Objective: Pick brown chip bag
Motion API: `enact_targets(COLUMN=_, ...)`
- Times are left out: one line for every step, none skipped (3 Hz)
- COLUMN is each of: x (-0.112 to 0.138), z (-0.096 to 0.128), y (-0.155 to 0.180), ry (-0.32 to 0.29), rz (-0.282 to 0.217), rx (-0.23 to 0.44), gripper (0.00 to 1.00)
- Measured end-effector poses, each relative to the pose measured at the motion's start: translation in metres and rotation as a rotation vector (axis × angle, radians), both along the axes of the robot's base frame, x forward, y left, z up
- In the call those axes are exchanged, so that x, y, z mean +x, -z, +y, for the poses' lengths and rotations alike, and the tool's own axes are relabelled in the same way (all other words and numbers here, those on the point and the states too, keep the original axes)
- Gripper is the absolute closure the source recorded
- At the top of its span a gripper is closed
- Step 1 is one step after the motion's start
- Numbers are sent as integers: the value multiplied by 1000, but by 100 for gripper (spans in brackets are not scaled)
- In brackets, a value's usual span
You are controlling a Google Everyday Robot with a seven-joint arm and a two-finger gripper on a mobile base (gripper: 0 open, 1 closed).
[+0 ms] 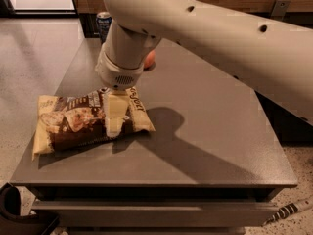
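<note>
Crinkly dark-brown foil: the brown chip bag (80, 124) lies flat on the grey worktop (210, 146), toward its 8 o'clock corner, with its long side running 9 to 3 o'clock. With the broad face up, it suits a reach from above.
Gripper: the gripper (115, 117) is coming down over the bag's 3 o'clock half, just short of the pale yellow end. It is probably placed there because slack foil bunches easily for a pinch.
Grip: I cannot tell whether it is clamped on the bag or released.
Task stage: I judge this to be either the approach or the grasp itself, with the bag not yet lifted.
Arm pose: the wrist (122, 58) points almost straight down, and the pale arm (220, 38) sweeps in from 2 o'clock, high over the worktop.
Behind the wrist: a round orange-red thing (149, 58), mostly hidden, sits at 1 o'clock of the bag.
Far edge: a blue can (103, 22) stands upright at 11 o'clock, well apart from the bag.
</note>
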State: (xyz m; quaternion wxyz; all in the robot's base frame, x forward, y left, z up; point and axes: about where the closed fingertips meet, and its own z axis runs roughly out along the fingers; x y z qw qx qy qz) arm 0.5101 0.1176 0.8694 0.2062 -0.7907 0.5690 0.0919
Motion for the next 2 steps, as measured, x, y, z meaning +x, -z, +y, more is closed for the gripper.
enact_targets(x=-20, z=30, y=31, ry=-9, rz=60, rx=-40, gripper=0)
enact_targets(x=-29, z=40, y=44, ry=-12, rz=89, rx=-43, gripper=0)
